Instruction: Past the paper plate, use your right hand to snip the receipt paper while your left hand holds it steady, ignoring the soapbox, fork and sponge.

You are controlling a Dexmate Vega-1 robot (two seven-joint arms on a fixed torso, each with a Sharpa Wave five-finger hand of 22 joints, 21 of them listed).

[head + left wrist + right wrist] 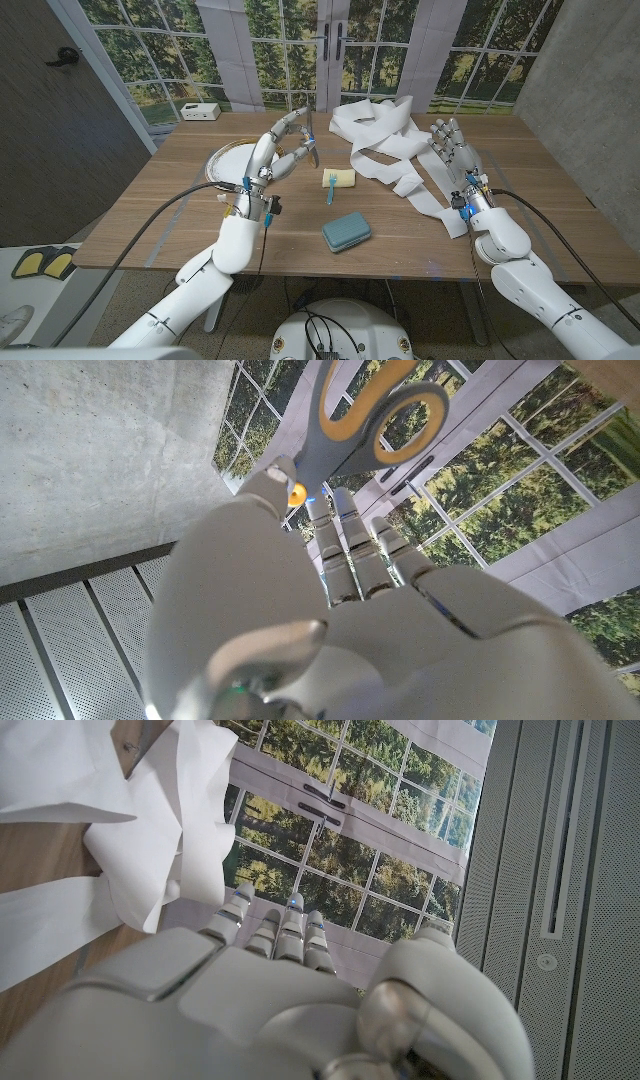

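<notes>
A long white receipt paper (385,140) lies crumpled and looped across the far right of the table; its folds (150,840) show in the right wrist view. My right hand (452,150) stands beside its right edge, fingers up and apart, holding nothing. My left hand (285,145) is raised over the table left of the paper and holds scissors (312,142), blades pointing up. The left wrist view shows the scissors' grey and orange handles (372,412) past my left hand (330,590). The paper plate (222,162) sits just left of that hand.
A yellow sponge (343,179) with a blue fork (330,187) on it lies mid-table. A teal soapbox (346,231) sits nearer the front edge. A small white device (200,112) stands on the table's far left corner.
</notes>
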